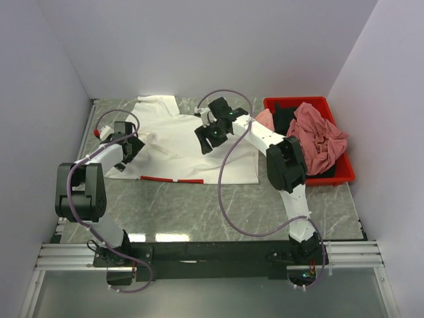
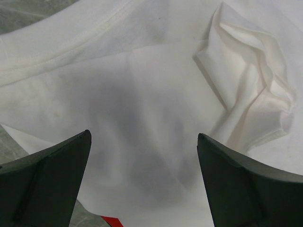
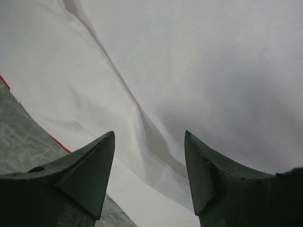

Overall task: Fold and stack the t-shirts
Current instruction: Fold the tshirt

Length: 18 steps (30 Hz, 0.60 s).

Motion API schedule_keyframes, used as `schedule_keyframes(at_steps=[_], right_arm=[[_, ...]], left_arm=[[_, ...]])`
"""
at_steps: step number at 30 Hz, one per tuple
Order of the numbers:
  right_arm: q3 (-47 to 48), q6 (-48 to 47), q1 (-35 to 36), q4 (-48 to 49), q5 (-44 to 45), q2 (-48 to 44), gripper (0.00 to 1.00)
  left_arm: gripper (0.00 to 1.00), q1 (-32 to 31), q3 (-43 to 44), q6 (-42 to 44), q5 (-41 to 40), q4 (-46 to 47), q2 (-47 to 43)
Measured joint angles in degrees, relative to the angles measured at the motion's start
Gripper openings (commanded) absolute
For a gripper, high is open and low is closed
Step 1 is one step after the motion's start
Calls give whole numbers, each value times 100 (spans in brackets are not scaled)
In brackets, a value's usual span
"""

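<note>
White shirt (image 1: 173, 140): it lies spread on the table (image 1: 185, 205), toward the far side, with a red strip along its near edge.
Its long axis: in the top view it runs roughly left to right, across both arms.
Left gripper (image 2: 143, 142): the jaws are wide apart and hold nothing. It hangs over the shirt's left edge, with a crumpled sleeve just ahead to its right.
Right gripper (image 3: 149, 137): the jaws are apart and hold nothing. It is over the shirt's middle, above a long crease.
Nearer arm: each of your arms already has cloth under it. The left has the left edge and the right has the centre.
Next move: probably a pinch on the shirt's middle with the right gripper.
Other shirts: a dusty rose one (image 1: 321, 136) and a black one (image 1: 285, 116) sit heaped in the red bin (image 1: 346, 177), on your right.
</note>
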Motion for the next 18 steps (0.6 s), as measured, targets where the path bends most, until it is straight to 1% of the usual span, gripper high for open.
schedule_keyframes(at_steps=[4, 10, 14, 15, 18], right_arm=[[444, -271, 22, -162, -57, 334, 63], [544, -503, 46, -306, -201, 616, 59], [544, -601, 70, -413, -328, 669, 50], [544, -621, 76, -424, -348, 675, 46], [603, -684, 96, -507, -389, 741, 43]], left_arm=[[99, 39, -90, 0, 2, 61, -2], [99, 92, -232, 2, 4, 87, -7], [100, 208, -302, 2, 2, 107, -9], [99, 236, -317, 2, 2, 109, -9], [99, 278, -328, 2, 0, 107, -9]])
